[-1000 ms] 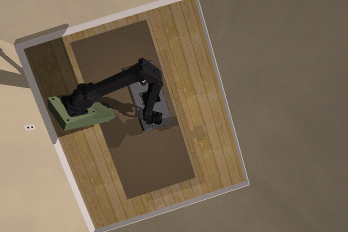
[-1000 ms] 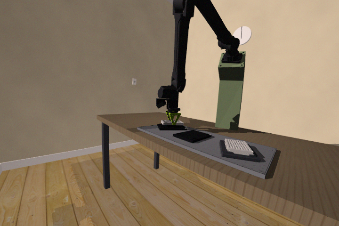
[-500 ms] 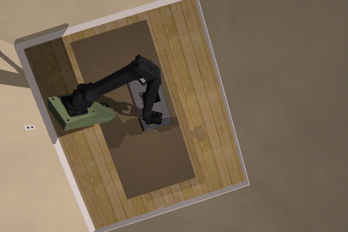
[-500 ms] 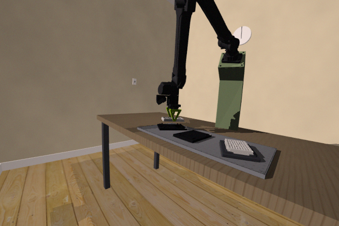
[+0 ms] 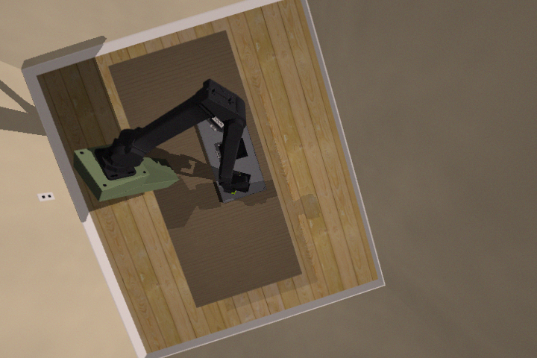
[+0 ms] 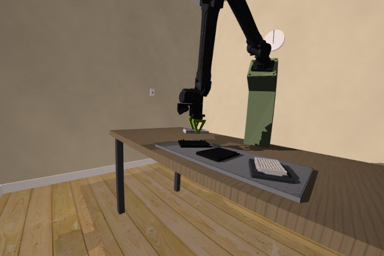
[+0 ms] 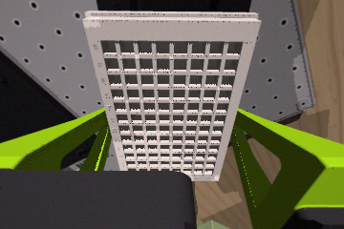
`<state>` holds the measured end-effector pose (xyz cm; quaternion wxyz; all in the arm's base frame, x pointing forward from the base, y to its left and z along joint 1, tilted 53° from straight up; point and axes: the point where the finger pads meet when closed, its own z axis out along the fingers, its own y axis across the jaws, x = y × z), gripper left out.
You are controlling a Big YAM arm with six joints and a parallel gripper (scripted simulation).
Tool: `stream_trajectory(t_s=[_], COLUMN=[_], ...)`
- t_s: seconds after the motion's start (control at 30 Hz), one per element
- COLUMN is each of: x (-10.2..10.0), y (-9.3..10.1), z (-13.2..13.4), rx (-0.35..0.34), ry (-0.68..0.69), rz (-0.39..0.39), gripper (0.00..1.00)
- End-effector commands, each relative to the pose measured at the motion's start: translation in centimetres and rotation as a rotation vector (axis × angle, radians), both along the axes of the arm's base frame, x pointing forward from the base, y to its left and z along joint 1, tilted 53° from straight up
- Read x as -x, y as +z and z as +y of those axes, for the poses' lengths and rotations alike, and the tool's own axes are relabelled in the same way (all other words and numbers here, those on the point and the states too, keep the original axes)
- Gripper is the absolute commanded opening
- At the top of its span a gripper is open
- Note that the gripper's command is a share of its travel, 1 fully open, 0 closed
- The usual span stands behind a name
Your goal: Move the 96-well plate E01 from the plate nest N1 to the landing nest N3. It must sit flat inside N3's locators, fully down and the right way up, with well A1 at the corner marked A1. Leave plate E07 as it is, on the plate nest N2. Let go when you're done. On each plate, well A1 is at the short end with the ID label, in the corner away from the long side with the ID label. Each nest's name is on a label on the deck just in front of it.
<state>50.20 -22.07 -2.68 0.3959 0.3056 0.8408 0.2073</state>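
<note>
Gripper: the gripper (image 7: 172, 143) is clamped on the long sides of the white plate E01 (image 7: 172, 95), one green finger (image 7: 60, 143) at 9 o'clock of it and the other at 3 o'clock in the wrist view.
Plate E01: held level in the air (image 6: 194, 130), right way up with the wells open to the camera, above the far black nest (image 6: 193, 143) and clear of it.
Nests: three black nests lie in a row on the grey deck (image 6: 240, 168); the middle nest (image 6: 217, 154) carries no plate; nest labels are too small to read.
Plate E07: a white plate (image 6: 270, 166) sits in the near nest, at 4 o'clock from the gripper in the exterior view.
Arm: the black arm (image 6: 205, 54) reaches down from a green pedestal (image 6: 260, 102) on the wooden table (image 6: 343, 181).
</note>
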Motion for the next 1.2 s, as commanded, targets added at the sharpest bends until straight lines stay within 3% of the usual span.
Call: stream_trajectory(t_s=[0.0,0.37,1.17], x=[1.6,2.7,2.2], y=[1.2,2.0,2.4], z=[-1.3,-1.4,-1.8], rx=[0.014,0.015,0.022], ry=[-0.021,-0.021,-0.023], rz=[-0.004,-0.004,-0.013], gripper=[0.0,0.0,0.0])
